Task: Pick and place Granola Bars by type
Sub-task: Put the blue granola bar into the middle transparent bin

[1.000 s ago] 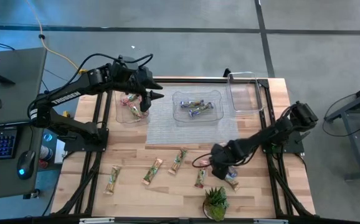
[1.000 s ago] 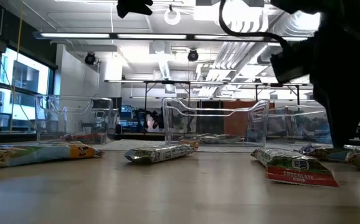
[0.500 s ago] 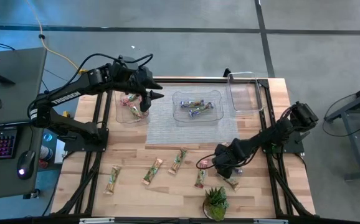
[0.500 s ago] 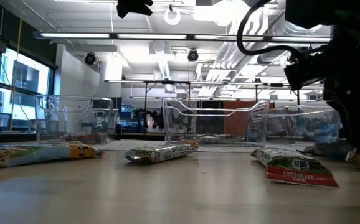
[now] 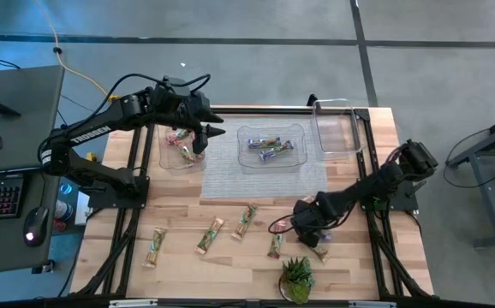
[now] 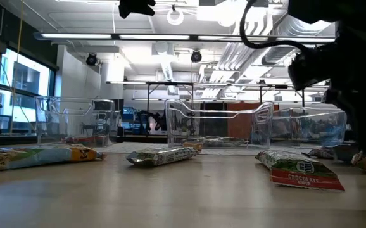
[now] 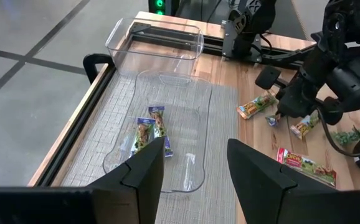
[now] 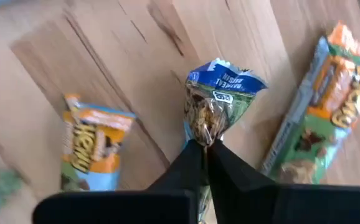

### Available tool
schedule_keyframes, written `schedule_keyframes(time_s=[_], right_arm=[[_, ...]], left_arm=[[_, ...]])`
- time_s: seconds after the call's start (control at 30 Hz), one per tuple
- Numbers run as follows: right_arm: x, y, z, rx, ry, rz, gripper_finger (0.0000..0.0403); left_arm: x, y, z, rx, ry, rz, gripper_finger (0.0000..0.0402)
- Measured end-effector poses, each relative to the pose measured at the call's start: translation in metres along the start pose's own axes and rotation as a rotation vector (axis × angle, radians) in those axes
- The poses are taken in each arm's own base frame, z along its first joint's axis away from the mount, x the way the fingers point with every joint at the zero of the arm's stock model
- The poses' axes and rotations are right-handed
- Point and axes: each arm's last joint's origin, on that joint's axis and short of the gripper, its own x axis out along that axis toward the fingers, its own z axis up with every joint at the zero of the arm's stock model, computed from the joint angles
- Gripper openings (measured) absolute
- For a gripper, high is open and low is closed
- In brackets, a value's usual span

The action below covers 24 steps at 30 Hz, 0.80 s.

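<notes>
A blue-wrapped granola bar hangs pinched between the fingers of my right hand, low over the wooden worktop between two orange-and-green wrapped bars. My left hand hovers with fingers spread above the gap between the left and middle clear plastic trays.

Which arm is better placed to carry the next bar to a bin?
The right. The right gripper has its jaws pinched on a blue-wrapped bar at the table's front, while the left gripper hangs open and empty over the gap between the left and middle bins.
</notes>
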Motion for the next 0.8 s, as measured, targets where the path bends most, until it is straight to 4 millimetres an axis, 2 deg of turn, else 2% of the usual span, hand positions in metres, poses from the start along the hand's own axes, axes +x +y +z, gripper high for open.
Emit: schedule_keyframes(time_s=[0.1, 0.17, 0.3, 0.43, 0.53, 0.63, 0.73, 0.8], right_arm=[[-0.008, 0.004, 0.007, -0.025, -0.035, 0.008, 0.0009], [-0.018, 0.009, 0.017, -0.059, -0.120, -0.003, 0.0003], [-0.046, 0.016, 0.046, -0.145, -0.329, -0.054, 0.0003], [-0.080, 0.012, 0.082, -0.263, -0.574, -0.215, 0.0002], [-0.101, -0.002, 0.114, -0.317, -0.737, -0.351, 0.0001], [-0.111, -0.026, 0.148, -0.338, -0.853, -0.390, 0.0001], [-0.109, -0.059, 0.174, -0.308, -0.925, -0.359, 0.0001], [-0.099, -0.083, 0.185, -0.275, -0.917, -0.333, 0.0001]], left_arm=[[0.000, 0.000, 0.000, 0.000, 0.000, 0.000, 0.0168], [0.000, 0.000, 0.000, 0.000, -0.004, 0.000, 0.0168], [0.000, 0.000, 0.002, 0.002, -0.017, 0.000, 0.0168], [0.000, 0.000, 0.004, 0.007, -0.042, 0.001, 0.0168], [0.000, 0.000, 0.004, 0.007, -0.047, -0.002, 0.0168], [0.000, 0.000, 0.004, 0.007, -0.046, -0.010, 0.0168], [0.000, 0.000, 0.003, 0.005, -0.030, -0.017, 0.0168], [0.000, 0.000, 0.001, 0.001, -0.009, -0.018, 0.0168]])
